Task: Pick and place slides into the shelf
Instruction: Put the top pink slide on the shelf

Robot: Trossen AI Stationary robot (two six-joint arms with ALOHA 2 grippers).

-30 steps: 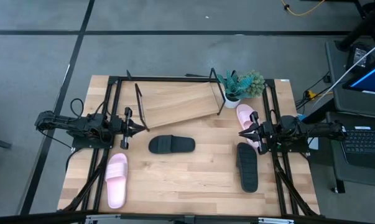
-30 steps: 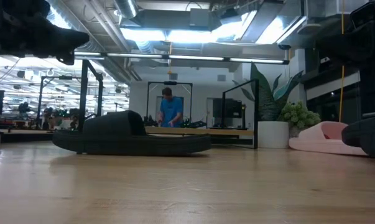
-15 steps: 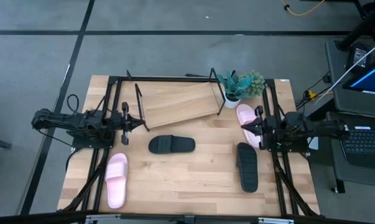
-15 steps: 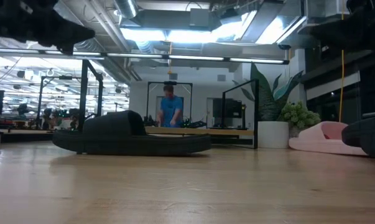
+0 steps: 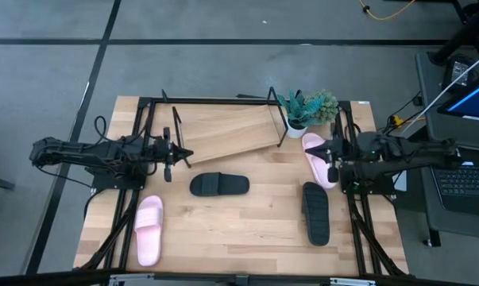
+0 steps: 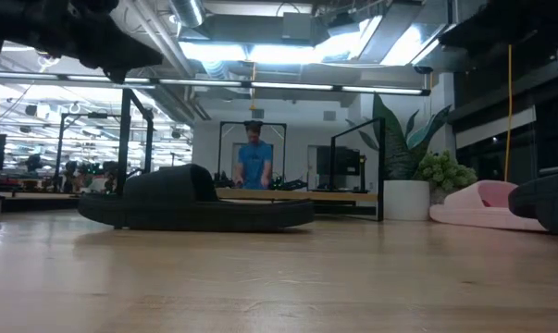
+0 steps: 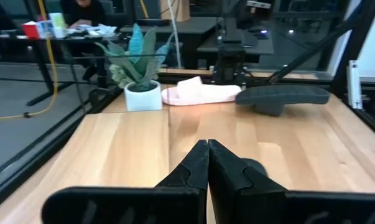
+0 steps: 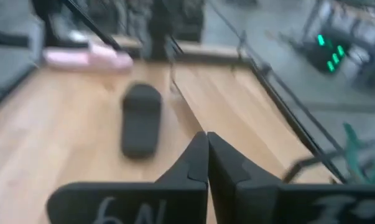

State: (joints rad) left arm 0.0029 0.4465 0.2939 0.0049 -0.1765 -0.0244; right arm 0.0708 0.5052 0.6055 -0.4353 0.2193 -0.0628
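All four slides lay on the surface, the shelf bare, while left hand and right hand hovered pressed together and empty, so an unopened descent risked shoving the centre black slide away.

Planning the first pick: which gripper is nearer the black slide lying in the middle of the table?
Left. The left gripper, shut, hovers just beside the black slide, at the shelf's corner. The right gripper, shut, is across the table over a pink slide.
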